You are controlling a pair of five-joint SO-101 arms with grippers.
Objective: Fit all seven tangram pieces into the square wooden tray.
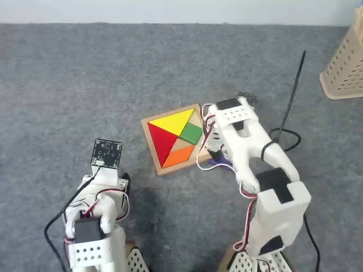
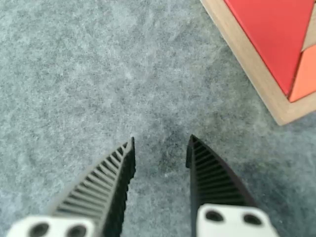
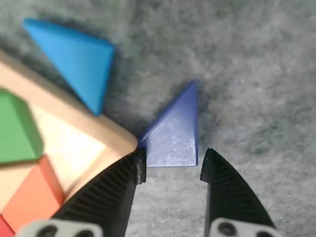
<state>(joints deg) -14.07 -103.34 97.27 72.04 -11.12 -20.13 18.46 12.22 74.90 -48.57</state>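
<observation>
The square wooden tray (image 1: 148, 134) lies mid-table holding a yellow triangle (image 1: 172, 122), a red triangle (image 1: 160, 145), a green square (image 1: 191, 134) and an orange parallelogram (image 1: 178, 157). In the right wrist view my right gripper (image 3: 170, 165) is open just short of a dark blue triangle (image 3: 174, 134) lying on the carpet at the tray's corner (image 3: 118, 143). A light blue triangle (image 3: 74, 57) lies on the carpet beyond it. My left gripper (image 2: 160, 155) is open over bare carpet, with the tray's edge (image 2: 256, 81) farther off.
Grey carpet covers the table. A perforated beige basket (image 1: 346, 59) stands at the far right edge. A black cable (image 1: 292, 99) runs behind the right arm (image 1: 249, 147). The left arm (image 1: 99, 192) sits at the near left.
</observation>
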